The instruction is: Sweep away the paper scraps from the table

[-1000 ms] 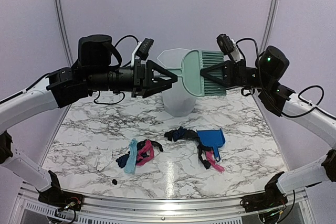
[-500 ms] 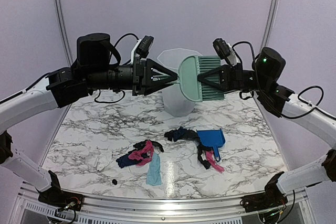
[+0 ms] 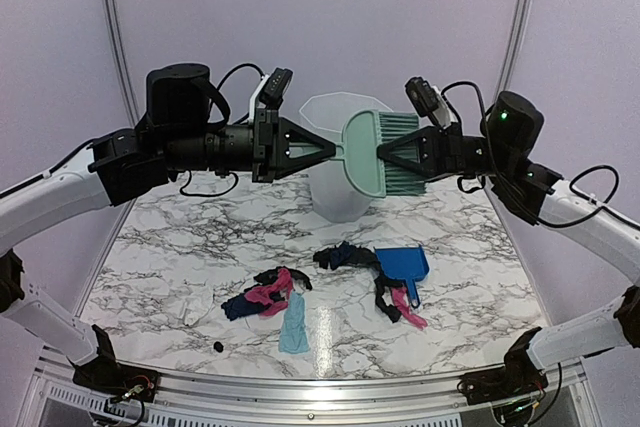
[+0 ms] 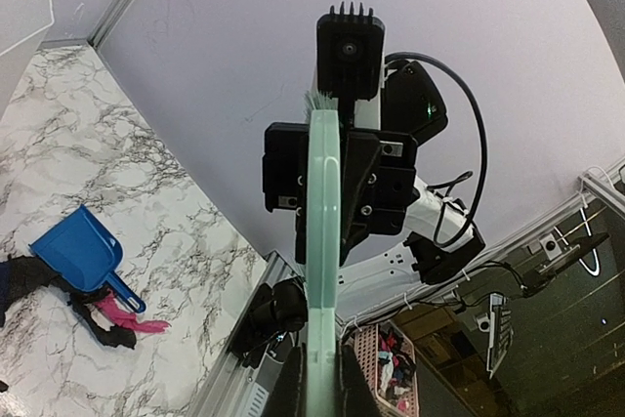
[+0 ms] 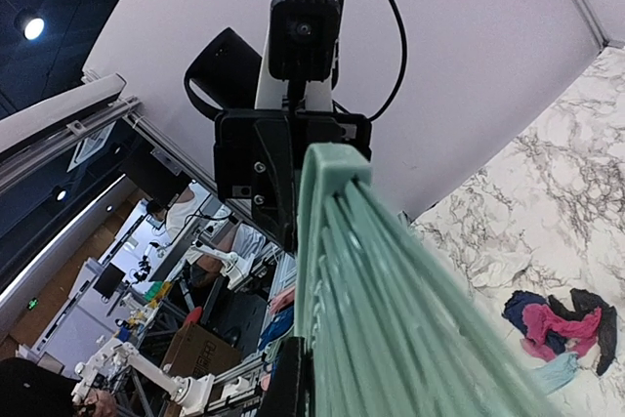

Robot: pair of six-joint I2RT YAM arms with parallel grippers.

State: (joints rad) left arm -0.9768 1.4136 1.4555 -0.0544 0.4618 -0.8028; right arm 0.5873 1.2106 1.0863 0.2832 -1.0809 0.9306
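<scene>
Above the paper scraps [image 3: 270, 297], the brush [image 3: 365, 152] hides the container's [image 3: 335, 202] middle.

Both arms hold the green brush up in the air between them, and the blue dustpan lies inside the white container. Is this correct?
Not entirely. The blue dustpan lies on the table, in front of the white container, not inside it, next to some paper scraps. The top view shows this. The rest is right.

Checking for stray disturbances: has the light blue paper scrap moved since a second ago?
Yes. The light blue paper scrap shifted right from the pink scrap's left, toward the blue dustpan and nearer the table's front edge.
</scene>
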